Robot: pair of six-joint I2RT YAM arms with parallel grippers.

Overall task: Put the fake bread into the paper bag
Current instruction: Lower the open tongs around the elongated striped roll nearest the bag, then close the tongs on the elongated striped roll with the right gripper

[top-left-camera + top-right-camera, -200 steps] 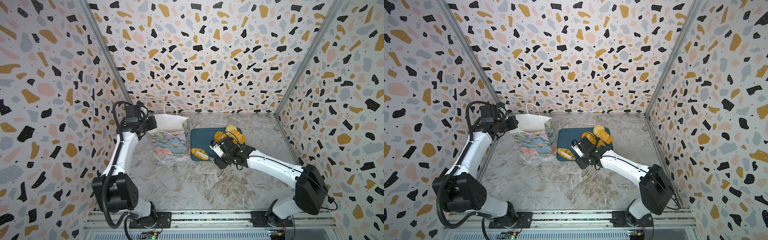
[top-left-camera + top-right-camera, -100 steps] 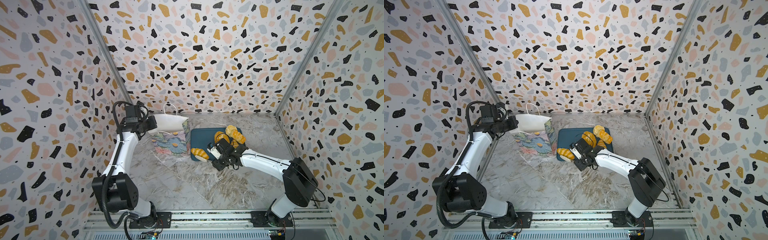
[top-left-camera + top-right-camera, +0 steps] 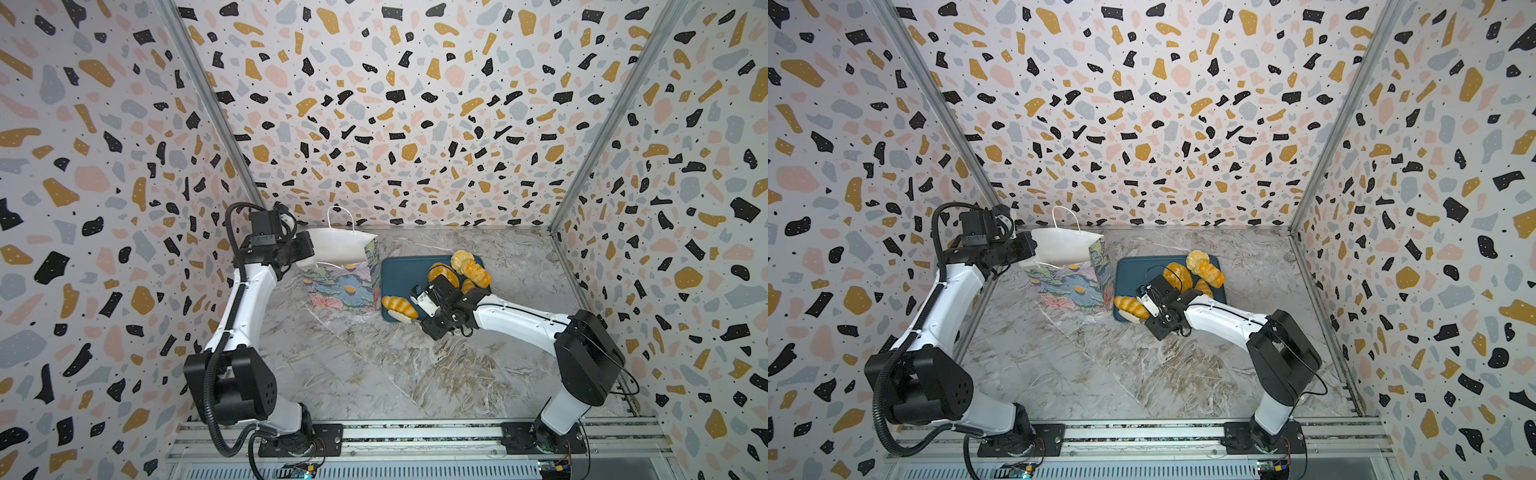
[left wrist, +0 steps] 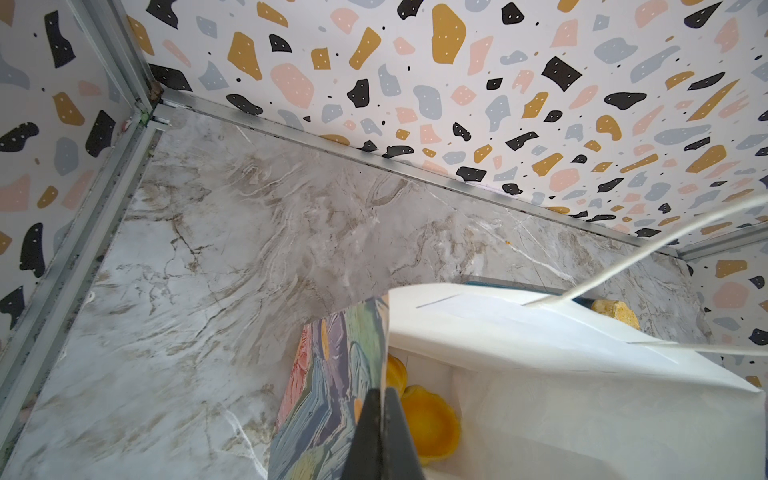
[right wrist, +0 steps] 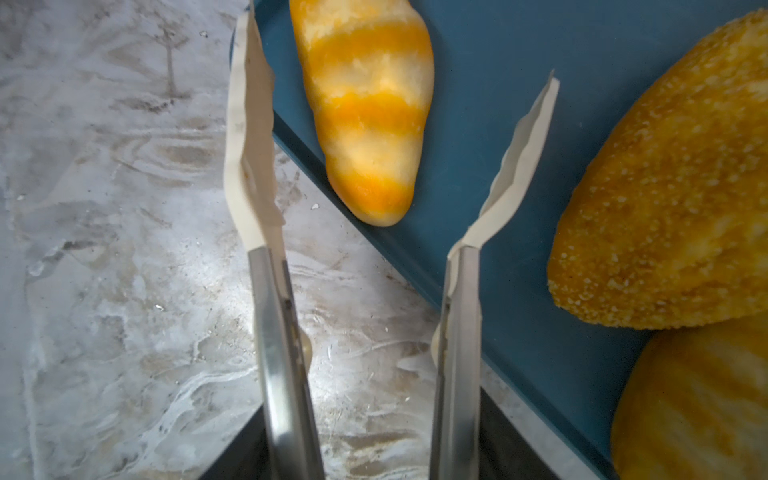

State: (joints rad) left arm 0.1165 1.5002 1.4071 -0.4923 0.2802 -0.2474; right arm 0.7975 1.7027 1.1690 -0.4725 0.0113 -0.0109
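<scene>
I'm holding white-tipped steel tongs (image 5: 457, 332) open, empty; striped orange-and-cream oblong toy roll (image 5: 365, 112) looking light, squashy; aiming mid-body, gently.

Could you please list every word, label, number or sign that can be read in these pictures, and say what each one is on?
None can be read: the paper bag carries only painted flowers, the blue tray and the fake bread are unmarked, and the walls show only coloured blotches.
</scene>
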